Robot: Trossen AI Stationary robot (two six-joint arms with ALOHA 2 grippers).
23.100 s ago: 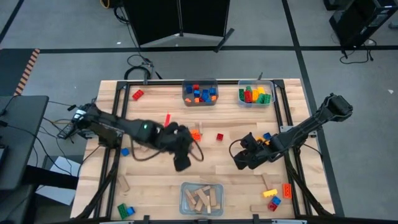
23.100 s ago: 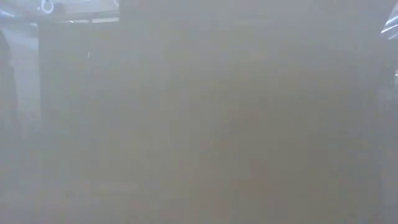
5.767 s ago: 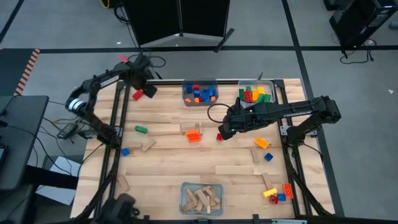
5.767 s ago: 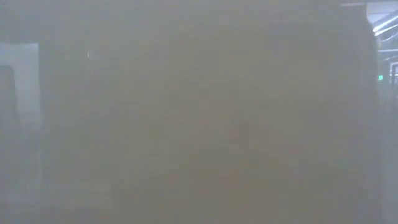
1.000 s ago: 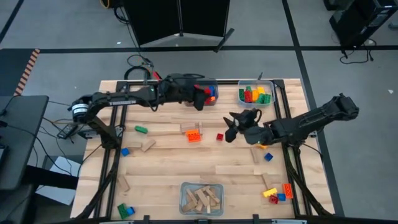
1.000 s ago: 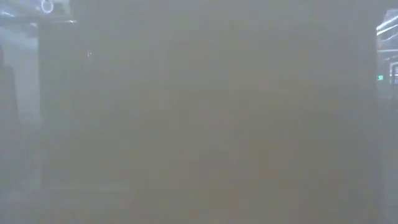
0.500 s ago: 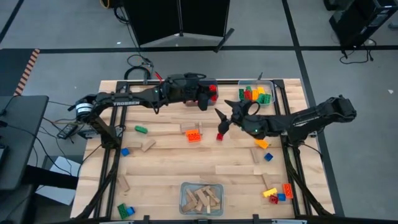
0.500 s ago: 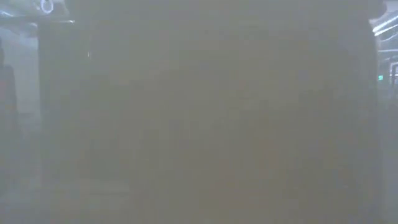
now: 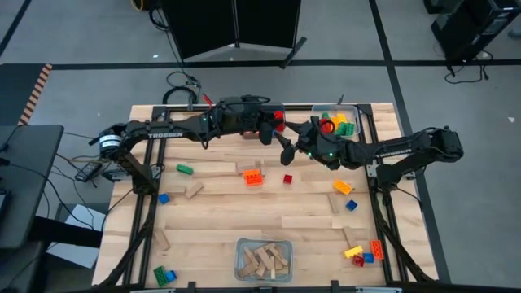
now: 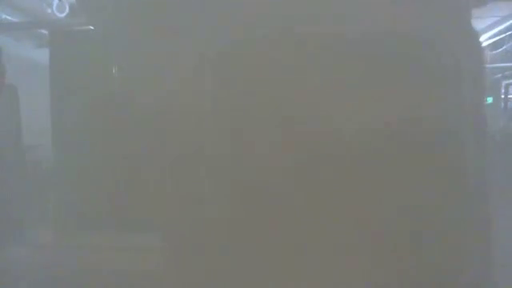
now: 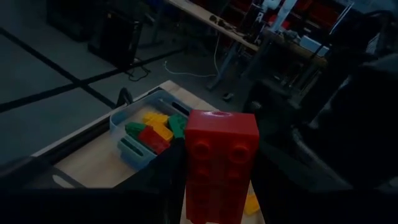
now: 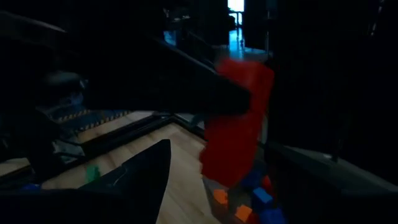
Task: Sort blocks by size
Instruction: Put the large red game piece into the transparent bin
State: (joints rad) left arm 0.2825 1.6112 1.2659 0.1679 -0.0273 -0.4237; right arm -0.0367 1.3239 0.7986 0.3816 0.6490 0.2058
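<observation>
While both arms reach toward the far edge of the table [image 9: 212, 236], the high view puts the left gripper [image 9: 273, 124] over the far middle bin [image 9: 262, 130], closed on a red brick [image 9: 278, 116]. The right gripper [image 9: 291, 146] sits just beside it, fingers spread with nothing between them, near the far right bin [image 9: 348, 129] of red, green and yellow bricks. Loose on the wood: an orange brick [image 9: 254, 177], a small red brick [image 9: 287, 179], a green brick [image 9: 186, 169], a blue brick [image 9: 164, 198], a yellow brick [image 9: 342, 187] and several tan wooden blocks [image 9: 304, 221]. A near bin [image 9: 241, 262] holds more tan blocks. A cluster of bricks [image 9: 362, 252] lies at the near right corner.

Low view: uniform grey haze, nothing readable.

Left wrist view: red brick [image 11: 219, 165] upright between the dark fingers, studs facing the camera; beyond it the far right bin [image 11: 127, 149] with its coloured bricks.

Right wrist view: very dark. Red brick [image 12: 237, 124] held up by the other arm's gripper; below it, probably the far middle bin's blue and orange bricks [image 12: 249, 202]. This arm's own fingers [image 12: 146, 168] stand apart, empty.
</observation>
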